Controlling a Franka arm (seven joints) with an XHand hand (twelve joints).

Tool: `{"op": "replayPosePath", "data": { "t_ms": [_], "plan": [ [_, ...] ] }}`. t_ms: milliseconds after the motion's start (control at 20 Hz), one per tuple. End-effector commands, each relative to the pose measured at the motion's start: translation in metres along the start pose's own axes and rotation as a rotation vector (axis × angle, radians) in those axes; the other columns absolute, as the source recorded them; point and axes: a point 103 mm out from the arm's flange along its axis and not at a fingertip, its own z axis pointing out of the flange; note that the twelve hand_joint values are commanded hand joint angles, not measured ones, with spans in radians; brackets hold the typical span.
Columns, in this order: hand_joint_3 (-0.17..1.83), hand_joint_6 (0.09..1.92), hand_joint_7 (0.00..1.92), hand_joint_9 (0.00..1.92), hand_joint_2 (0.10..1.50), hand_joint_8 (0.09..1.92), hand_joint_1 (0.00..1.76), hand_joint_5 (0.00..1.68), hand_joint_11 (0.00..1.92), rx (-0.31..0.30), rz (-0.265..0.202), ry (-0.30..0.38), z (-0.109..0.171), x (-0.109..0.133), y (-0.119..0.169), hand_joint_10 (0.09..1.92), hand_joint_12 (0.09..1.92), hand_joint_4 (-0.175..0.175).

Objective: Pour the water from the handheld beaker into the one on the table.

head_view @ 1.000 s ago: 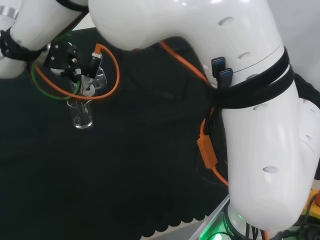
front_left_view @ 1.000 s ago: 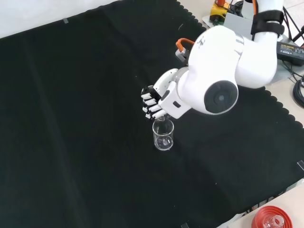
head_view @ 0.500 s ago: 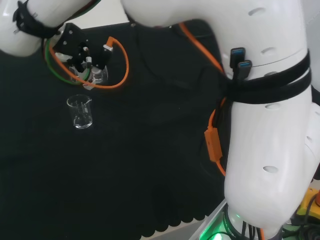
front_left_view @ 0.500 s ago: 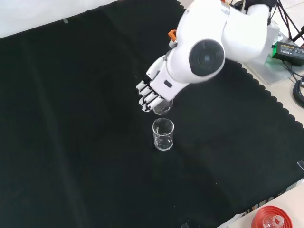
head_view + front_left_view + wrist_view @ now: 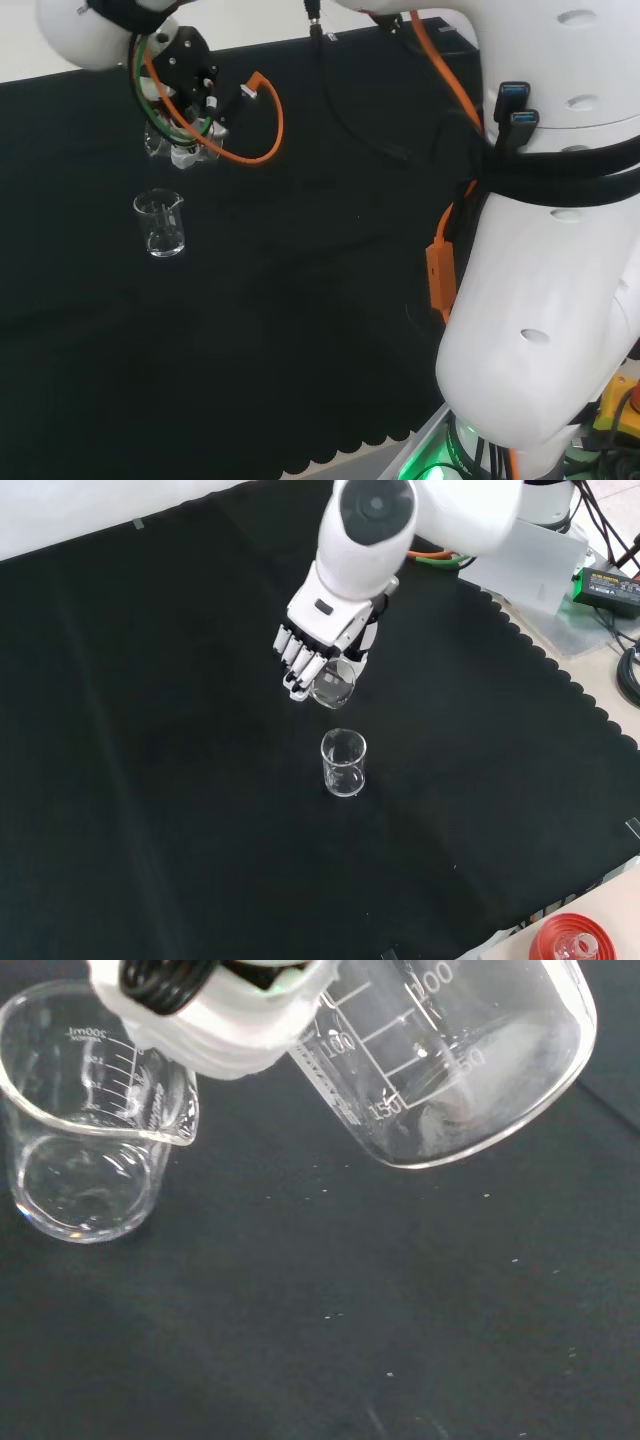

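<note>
Black cloth covers your desk (image 5: 150, 780). Your robot hand (image 5: 305, 650) curls around the tipped beaker (image 5: 332, 683) (looks empty), just beyond the standing beaker (image 5: 343, 763).

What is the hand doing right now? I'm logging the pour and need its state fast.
Hand: shut on the clear glass beaker, held tilted above and apart from the second clear glass beaker standing on the black cloth.

A black cloth (image 5: 150, 730) with a scalloped edge covers the counter under the hand; a red ribbed ring (image 5: 575, 942) lies well apart from the hand.
</note>
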Motion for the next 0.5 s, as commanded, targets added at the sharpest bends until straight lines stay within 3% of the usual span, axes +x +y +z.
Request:
{"op": "replayPosePath", "data": {
  "t_ms": [50, 500],
  "plan": [
    [-0.17, 0.78, 1.38, 1.39, 1.08, 0.53, 1.3, 1.1, 1.14, -0.048, -0.013, 0.148, 0.01, -0.019, -0.002, 0.95, 0.84, -0.12],
    [-0.17, 0.78, 1.38, 1.39, 1.08, 0.53, 1.3, 1.1, 1.13, -0.088, -0.004, 0.223, 0.025, -0.036, 0.001, 0.95, 0.84, -0.119]
  ]
}}
